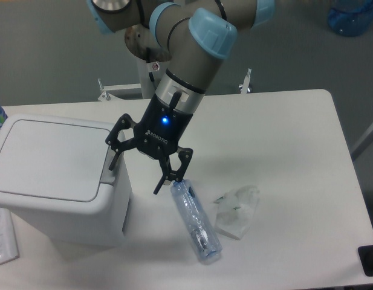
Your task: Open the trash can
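The trash can [53,181] is a large white boxy bin at the left of the table, its flat lid [47,158] down. A grey push tab [111,164] runs along the lid's right edge. My gripper [135,180] hangs open just right of the bin, one finger [115,156] close beside the grey tab and the other finger [164,182] over the table near the bottle's cap. Nothing is between the fingers.
A clear plastic bottle [195,220] lies on the table right of the bin. A crumpled clear wrapper [237,210] sits beside it. Papers [2,238] lie at the front left. A dark object [370,261] shows at the front right corner.
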